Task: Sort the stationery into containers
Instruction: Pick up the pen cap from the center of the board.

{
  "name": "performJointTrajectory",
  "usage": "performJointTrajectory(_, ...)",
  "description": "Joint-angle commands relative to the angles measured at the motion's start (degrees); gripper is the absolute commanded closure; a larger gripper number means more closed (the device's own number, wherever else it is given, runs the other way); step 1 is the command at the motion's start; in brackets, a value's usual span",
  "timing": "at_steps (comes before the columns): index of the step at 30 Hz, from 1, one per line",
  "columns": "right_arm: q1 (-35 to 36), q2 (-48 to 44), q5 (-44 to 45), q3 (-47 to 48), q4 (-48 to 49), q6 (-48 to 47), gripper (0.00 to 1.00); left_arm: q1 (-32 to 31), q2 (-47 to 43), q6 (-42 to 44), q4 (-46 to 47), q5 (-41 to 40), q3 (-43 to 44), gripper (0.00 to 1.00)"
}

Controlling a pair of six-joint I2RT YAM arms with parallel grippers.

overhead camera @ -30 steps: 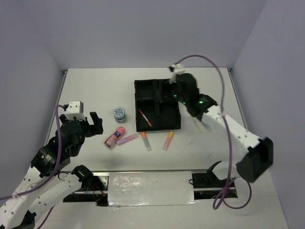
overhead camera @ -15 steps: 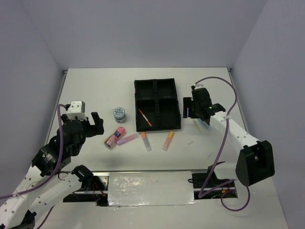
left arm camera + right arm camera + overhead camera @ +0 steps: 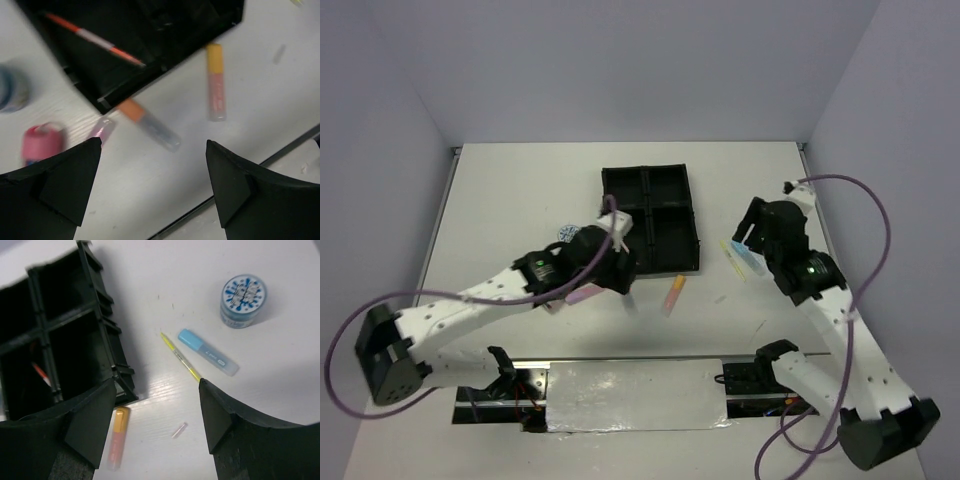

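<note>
Left gripper (image 3: 152,145) and right gripper (image 3: 156,385) are both spread, empty. One lidded jar (image 3: 11,90) is blurred and cut off; a second jar (image 3: 243,300) stands near one blue marker (image 3: 207,352). One thin orange pen (image 3: 95,39) lies in the tray (image 3: 109,347).

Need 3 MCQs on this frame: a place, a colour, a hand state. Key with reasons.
1. The thin orange pen lies: A inside the tray; B right of it; C in front of it.
2. The marker beside the thin yellow pen is: A purple; B blue; C orange.
3. The left hand and right hand are: A shut, empty; B shut on markers; C open, empty.
Key: 1A, both wrist views show it between the black walls. 2B, light blue cap and body. 3C, spread wide in each wrist view, nothing between.
</note>
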Motion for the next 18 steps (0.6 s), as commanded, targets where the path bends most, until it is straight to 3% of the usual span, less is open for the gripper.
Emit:
performJointTrajectory(1, -0.1, -7.5, 6.9, 6.0, -8.0, 2.5, 0.26, -3.5, 8.7, 3.2, 11.8, 8.1, 5.5, 0.03)
performJointTrajectory(5, -0.1, -14.0, 7.7, 10.2, -11.4, 2.3, 0.26, -9.4, 23.4, 8.5, 11.7, 5.7, 15.9, 0.06)
performJointTrajectory(8, -0.2, -17.6, 8.0, 11.2, -12.3, 2.1, 0.26, -11.0, 31.9, 10.0, 12.5, 7.2, 21.5, 0.14)
performJointTrajectory(11, 0.0, -19.8, 9.1, 12.9, -13.1, 1.4, 0.25, -13.5, 39.6, 12.3, 13.2, 5.9, 26.8, 0.17)
performJointTrajectory(18, -0.2, -23.1, 5.1, 14.9, -13.3, -2.5, 0.25, -14.8, 52.0, 14.7, 14.7, 5.5, 37.7, 0.25)
